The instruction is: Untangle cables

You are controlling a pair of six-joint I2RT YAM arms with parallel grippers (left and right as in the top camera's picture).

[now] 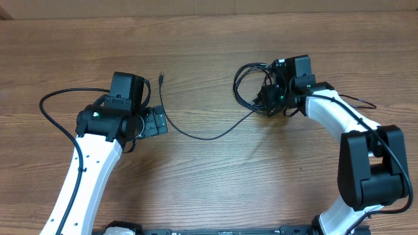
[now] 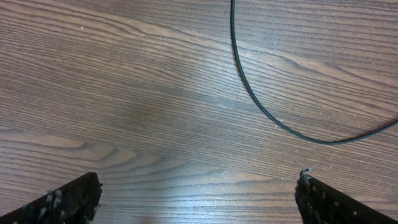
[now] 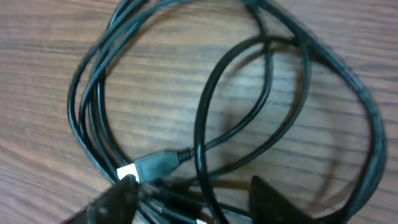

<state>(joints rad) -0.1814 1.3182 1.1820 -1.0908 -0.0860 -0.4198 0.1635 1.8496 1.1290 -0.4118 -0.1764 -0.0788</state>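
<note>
A tangle of thin black cables (image 1: 258,98) lies right of centre on the wooden table. One loose strand (image 1: 196,137) runs out of it to the left and ends in a small plug (image 1: 162,77). My right gripper (image 1: 271,101) sits on the tangle's right side. In the right wrist view the right gripper (image 3: 196,202) is open, its jaws partly closed in and straddling several strands (image 3: 199,134). Its left finger touches a silver-tipped plug (image 3: 155,165). My left gripper (image 1: 157,122) (image 2: 199,199) is wide open over bare wood, just left of the loose strand (image 2: 261,106).
The thick black cable (image 1: 55,98) of the left arm loops out over the table at the far left. A similar one (image 1: 359,101) trails behind the right arm. The table's far edge (image 1: 209,10) runs along the top.
</note>
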